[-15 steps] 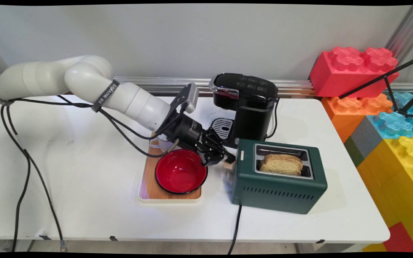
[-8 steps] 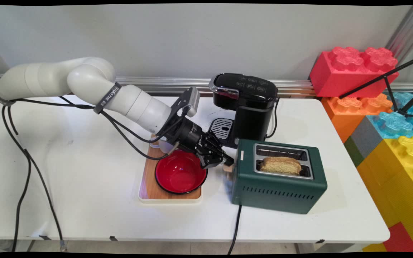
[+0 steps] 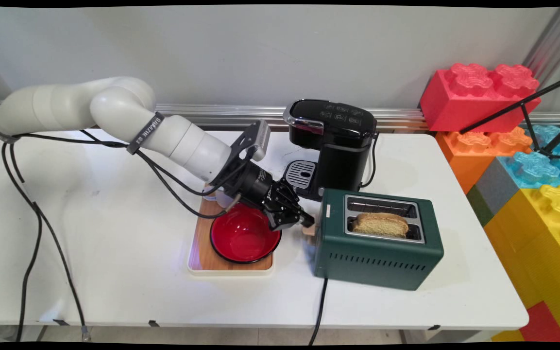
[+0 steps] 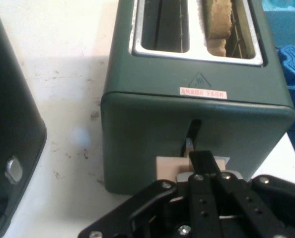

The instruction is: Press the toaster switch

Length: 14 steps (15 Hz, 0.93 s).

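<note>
On the table, a tray lies near the middle, and a bowl sits on it, toward its right end. Behind the bowl on the same tray stands a cup (mostly hidden by the arm). Just right of the tray stands a toaster, with a slice of bread in its front slot and a lever on its left end. The gripper sits at that lever, between bowl and toaster. A coffee machine stands behind the toaster, close to it. Off the table's right edge, big toy blocks are stacked against the wall.
</note>
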Each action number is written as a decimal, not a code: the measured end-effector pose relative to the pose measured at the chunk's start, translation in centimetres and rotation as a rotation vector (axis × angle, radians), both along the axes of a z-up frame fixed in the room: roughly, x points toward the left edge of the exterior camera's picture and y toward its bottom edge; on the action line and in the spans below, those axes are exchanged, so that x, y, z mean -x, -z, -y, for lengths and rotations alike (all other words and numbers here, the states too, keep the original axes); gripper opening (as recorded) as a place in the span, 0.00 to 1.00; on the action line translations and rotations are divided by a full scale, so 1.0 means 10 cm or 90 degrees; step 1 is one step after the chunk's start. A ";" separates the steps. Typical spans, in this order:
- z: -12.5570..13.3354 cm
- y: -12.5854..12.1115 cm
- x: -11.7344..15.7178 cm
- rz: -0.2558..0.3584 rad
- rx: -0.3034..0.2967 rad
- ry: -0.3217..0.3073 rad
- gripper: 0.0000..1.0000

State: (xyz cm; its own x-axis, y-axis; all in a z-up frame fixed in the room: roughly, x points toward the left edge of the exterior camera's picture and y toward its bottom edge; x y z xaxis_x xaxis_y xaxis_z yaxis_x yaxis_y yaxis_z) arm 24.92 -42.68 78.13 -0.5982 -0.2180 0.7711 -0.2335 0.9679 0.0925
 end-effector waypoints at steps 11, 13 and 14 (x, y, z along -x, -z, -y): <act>0.03 0.04 0.04 0.021 -0.002 -0.001 0.00; 0.03 0.05 0.05 0.024 -0.002 -0.002 0.00; 0.03 0.06 0.05 0.026 -0.003 -0.003 0.00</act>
State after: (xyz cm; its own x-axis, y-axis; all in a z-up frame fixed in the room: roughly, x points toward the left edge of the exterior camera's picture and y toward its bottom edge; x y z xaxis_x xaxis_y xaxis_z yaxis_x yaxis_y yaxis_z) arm 24.43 -42.98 77.57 -0.6281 -0.2238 0.7452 -0.2413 0.9665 0.0869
